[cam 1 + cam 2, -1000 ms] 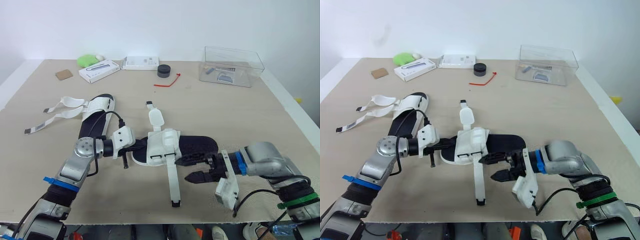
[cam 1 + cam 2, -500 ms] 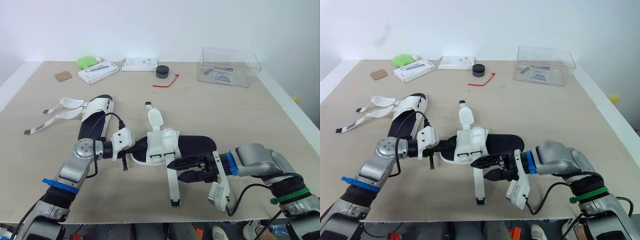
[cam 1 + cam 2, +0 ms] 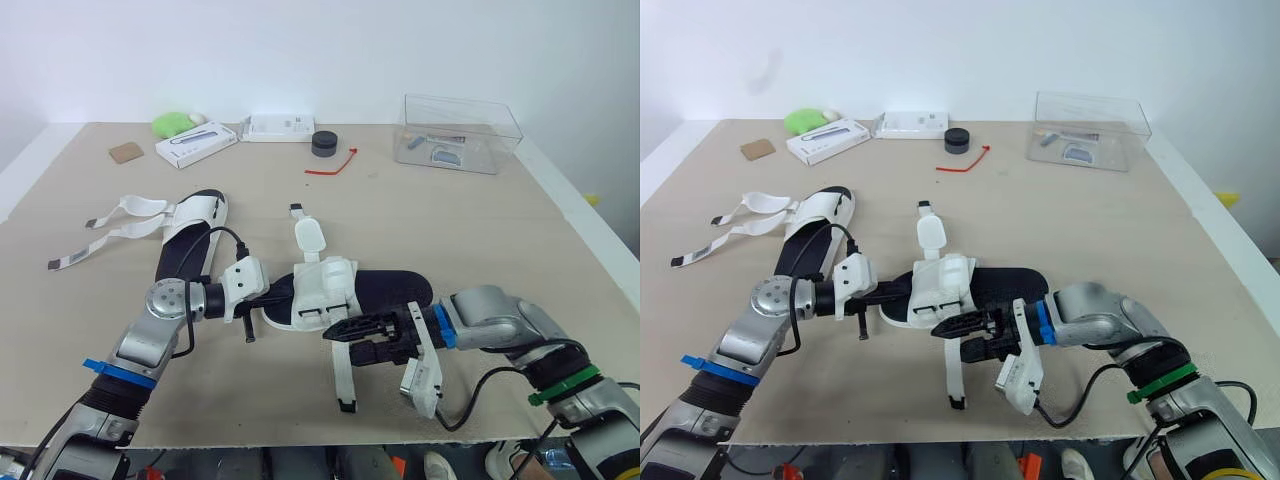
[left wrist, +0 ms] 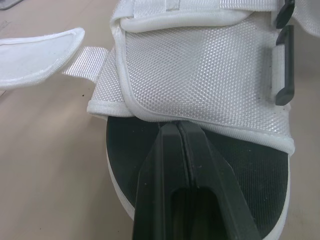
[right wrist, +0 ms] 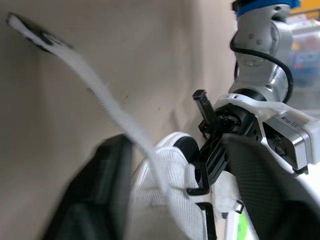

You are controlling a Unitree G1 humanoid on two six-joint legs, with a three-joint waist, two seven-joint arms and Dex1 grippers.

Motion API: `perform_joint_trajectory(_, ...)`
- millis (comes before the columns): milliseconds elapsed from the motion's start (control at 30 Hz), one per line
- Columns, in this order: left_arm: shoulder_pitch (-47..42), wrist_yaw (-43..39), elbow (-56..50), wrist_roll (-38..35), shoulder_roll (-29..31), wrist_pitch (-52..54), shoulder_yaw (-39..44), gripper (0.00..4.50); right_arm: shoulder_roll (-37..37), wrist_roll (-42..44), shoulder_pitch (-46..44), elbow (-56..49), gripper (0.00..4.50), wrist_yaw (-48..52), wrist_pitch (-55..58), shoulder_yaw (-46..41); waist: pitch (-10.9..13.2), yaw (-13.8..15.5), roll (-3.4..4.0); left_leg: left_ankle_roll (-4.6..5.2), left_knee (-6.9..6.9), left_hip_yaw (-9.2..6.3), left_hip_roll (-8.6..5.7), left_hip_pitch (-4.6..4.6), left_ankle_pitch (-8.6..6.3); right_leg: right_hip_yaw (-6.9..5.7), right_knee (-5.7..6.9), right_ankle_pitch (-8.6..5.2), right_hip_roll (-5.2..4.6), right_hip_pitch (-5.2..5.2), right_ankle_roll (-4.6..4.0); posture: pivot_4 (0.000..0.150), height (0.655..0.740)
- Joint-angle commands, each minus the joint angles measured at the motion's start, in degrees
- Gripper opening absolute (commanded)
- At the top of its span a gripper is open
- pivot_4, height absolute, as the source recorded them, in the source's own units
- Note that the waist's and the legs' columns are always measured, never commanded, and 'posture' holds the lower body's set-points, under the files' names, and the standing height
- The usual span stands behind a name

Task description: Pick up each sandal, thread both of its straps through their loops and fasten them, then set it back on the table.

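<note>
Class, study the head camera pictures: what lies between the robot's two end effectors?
In the left eye view, the white mesh upper of the black-soled sandal lies between the left end effector and the right end effector.

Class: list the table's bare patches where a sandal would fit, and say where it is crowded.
Free: table between clear box and near sandal; also between red tie and that sandal. Crowded: far edge; left, around second sandal and straps.

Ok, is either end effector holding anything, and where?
Right end effector: open astride the sandal's near strap, no grip. Left end effector: shut, tips on the footbed; a hold cannot be told.
</note>
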Motion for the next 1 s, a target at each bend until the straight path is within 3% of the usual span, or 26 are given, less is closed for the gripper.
perform_joint_trajectory(33,0.3,-0.2,-1.0,0.0,0.6,0.0,0.3,0.00,-1.0,5.6,-0.3,-1.7,1.23,1.6,2.4,1.6,0.0,0.0,0.00,0.00,0.00,0.00,0.00,0.00,0.00,0.00,0.00,0.00,0.00,0.00,0.00,0.150,0.7400)
perform_joint_trajectory(100,0.2,-0.2,-0.9,0.1,0.7,0.0,0.3,0.00,-1.3,8.8,-0.2,-1.8,0.40,3.0,4.1,2.6,0.0,0.0,0.00,0.00,0.00,0.00,0.01,0.02,0.00,0.00,0.00,0.01,0.00,0.00,-0.01,0.150,0.7400)
perform_joint_trajectory(133,0.2,-0.2,-0.8,0.1,0.7,-0.1,0.3,0.00,-1.5,11.3,0.2,-2.2,0.19,3.9,5.9,3.0,0.0,0.0,0.00,0.00,0.00,0.01,0.02,0.02,0.00,0.00,0.00,0.01,0.00,0.00,-0.01,0.150,0.7400)
perform_joint_trajectory(333,0.1,-0.3,-0.6,0.3,0.9,-0.1,0.2,0.00,-0.5,27.6,4.1,-8.1,0.19,6.9,23.9,1.0,0.0,0.0,-0.01,0.00,0.00,-0.02,0.09,0.01,0.00,0.00,0.00,0.02,-0.06,0.01,-0.04,0.150,0.7400)
perform_joint_trajectory(600,0.3,-0.3,-0.7,0.4,1.0,-0.1,0.0,0.00,6.8,52.4,1.7,-15.3,0.19,-5.3,73.4,-9.7,0.0,0.0,-0.04,-0.03,0.09,-0.04,0.21,0.01,0.03,-0.12,0.01,0.19,-0.04,0.02,-0.15,0.150,0.7400)
perform_joint_trajectory(800,0.3,-0.1,-0.7,0.5,1.0,-0.1,0.0,0.00,9.9,56.7,-0.8,-15.6,0.19,-8.9,92.2,-14.5,0.0,0.0,-0.03,-0.04,0.09,-0.06,0.23,-0.14,0.03,-0.16,0.00,0.20,0.01,-0.10,-0.18,0.150,0.7400)
perform_joint_trajectory(1000,0.5,0.1,-0.6,0.5,0.8,-0.3,-0.1,0.00,11.1,55.6,-2.6,-15.2,0.19,-6.8,100.2,-15.9,0.0,0.0,-0.03,-0.03,0.09,-0.04,0.20,-0.17,0.02,-0.17,-0.01,0.20,0.13,-0.11,-0.12,0.150,0.7400)
